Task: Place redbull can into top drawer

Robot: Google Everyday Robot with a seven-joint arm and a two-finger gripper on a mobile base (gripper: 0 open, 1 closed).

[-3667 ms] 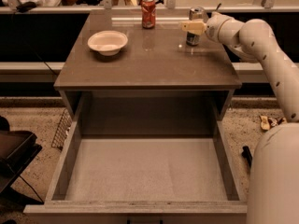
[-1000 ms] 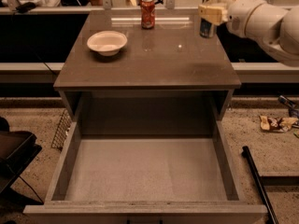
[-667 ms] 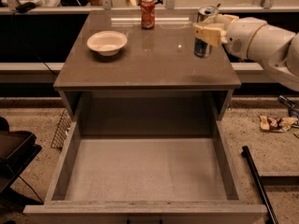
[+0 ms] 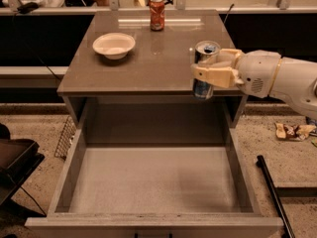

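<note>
The redbull can (image 4: 204, 58), slim and silver with blue panels and a shiny top, is held upright in the air by my gripper (image 4: 214, 69). The gripper reaches in from the right and its pale fingers (image 4: 214, 75) are shut around the can's middle. The can hangs over the front right edge of the cabinet top, above the back right part of the open top drawer (image 4: 148, 177). The drawer is pulled out wide and its pale grey bottom is bare.
A white bowl (image 4: 114, 45) and an orange-red soda can (image 4: 157, 14) stand on the cabinet top (image 4: 138, 68). A black rod (image 4: 273, 197) and litter (image 4: 292, 131) lie on the floor at right. A dark object (image 4: 15, 162) stands at left.
The gripper has lifted the redbull can off the cabinet top and carried it forward, from the back right to the front edge above the drawer.
</note>
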